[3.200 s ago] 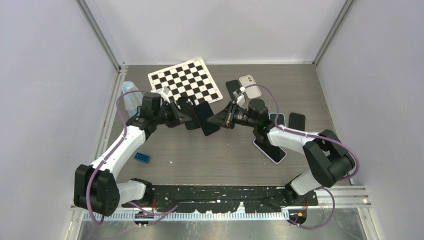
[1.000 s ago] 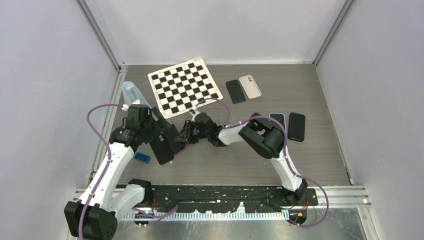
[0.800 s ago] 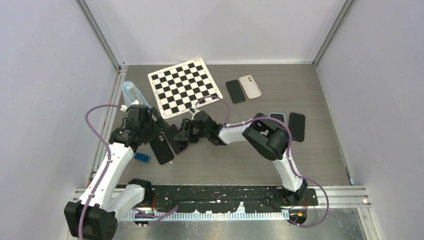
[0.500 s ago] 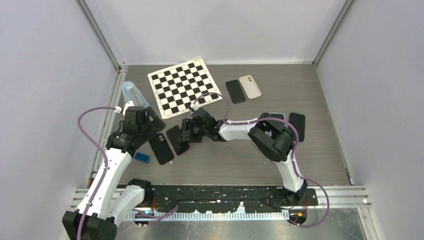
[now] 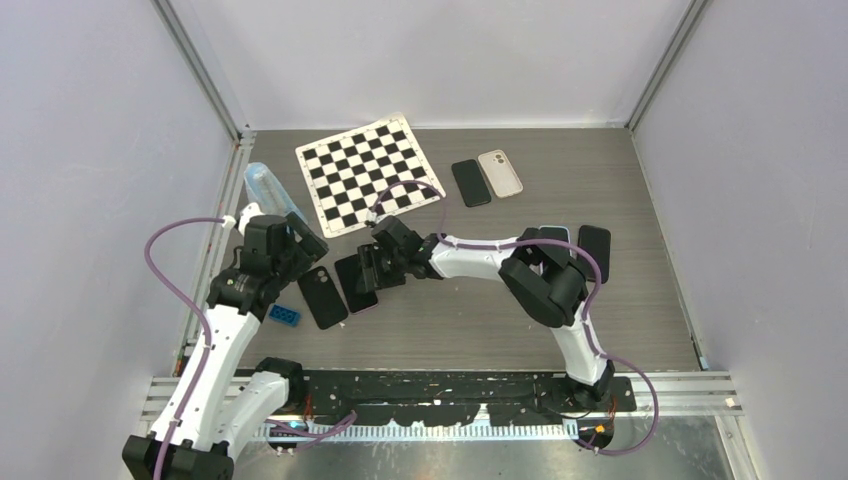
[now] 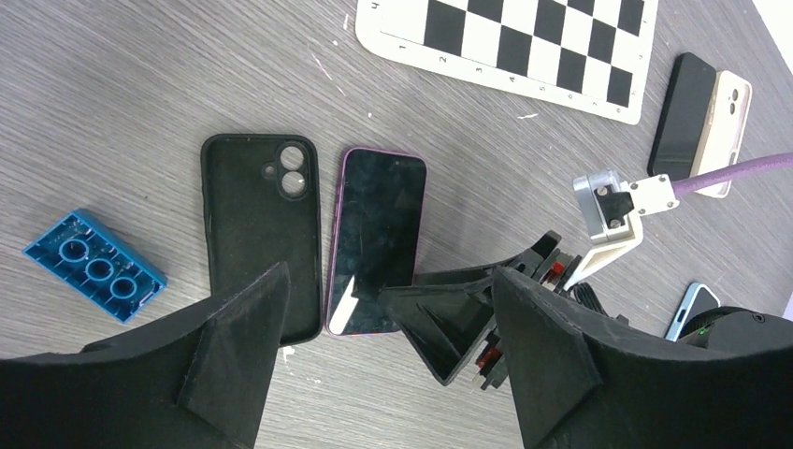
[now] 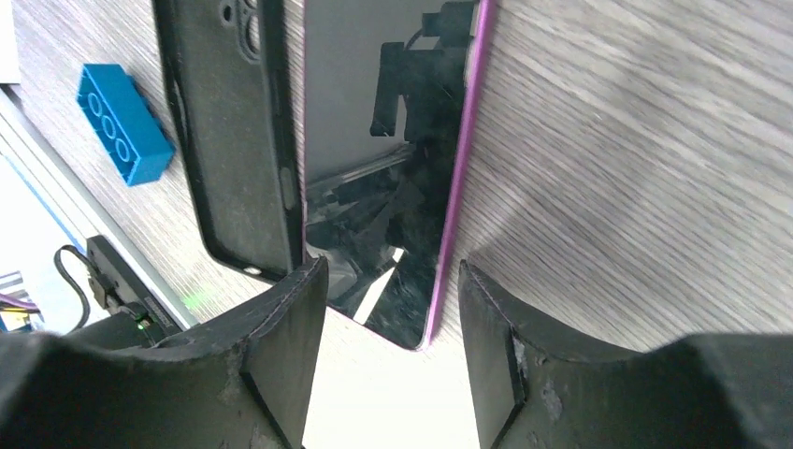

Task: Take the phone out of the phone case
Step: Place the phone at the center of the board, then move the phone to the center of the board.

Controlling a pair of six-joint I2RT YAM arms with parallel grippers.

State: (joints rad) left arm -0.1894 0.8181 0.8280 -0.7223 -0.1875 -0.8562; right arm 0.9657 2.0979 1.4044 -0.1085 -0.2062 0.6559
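The empty black phone case (image 5: 322,297) lies flat on the table, camera cut-out at its far end. Right beside it lies the purple-edged phone (image 5: 355,284), screen up, outside the case. In the left wrist view the case (image 6: 248,234) and the phone (image 6: 376,238) lie side by side, nearly touching. My left gripper (image 5: 303,248) hangs open above and left of the case, holding nothing (image 6: 388,374). My right gripper (image 5: 368,270) stands open at the phone's near right end; in its wrist view the phone (image 7: 393,140) lies just ahead of the spread jaws (image 7: 383,355), untouched.
A blue brick (image 5: 284,316) lies left of the case. A chessboard mat (image 5: 368,172) lies at the back, with a clear plastic bottle (image 5: 265,190) at the left edge. A black phone (image 5: 470,182) and a beige one (image 5: 500,172) lie behind; another black phone (image 5: 593,252) lies to the right.
The case and the phone, held a few seconds ago, now lie on the table. My right gripper has opened off the phone. My left gripper has drawn back up and to the left.
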